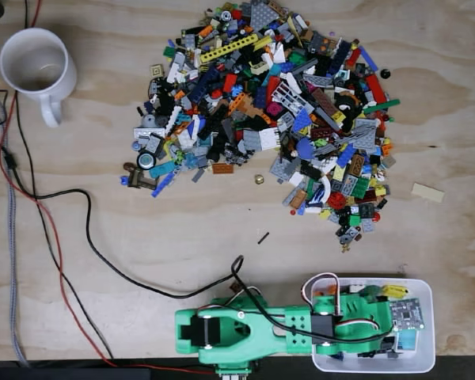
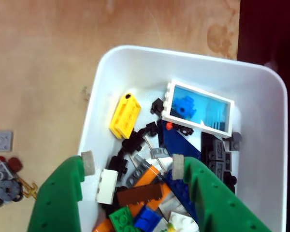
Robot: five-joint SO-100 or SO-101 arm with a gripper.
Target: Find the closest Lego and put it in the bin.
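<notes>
Across the plywood table (image 1: pixel 103 317), seen in the fixed view, the Lego pile (image 1: pixel 277 111) is spread toward 12 o'clock; the bin (image 1: pixel 424 332) is placed at 5 o'clock, the green arm (image 1: pixel 253 332) reaching over it; in the wrist view the gripper (image 2: pixel 133 164) is held spread above the bin's bricks, nothing pinched; a yellow brick (image 2: pixel 124 115) is seen at 11 o'clock of the fingertips.

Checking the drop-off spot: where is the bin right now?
In the fixed view the bin sits at the bottom right, under the green arm's end, below the brick pile.
</notes>
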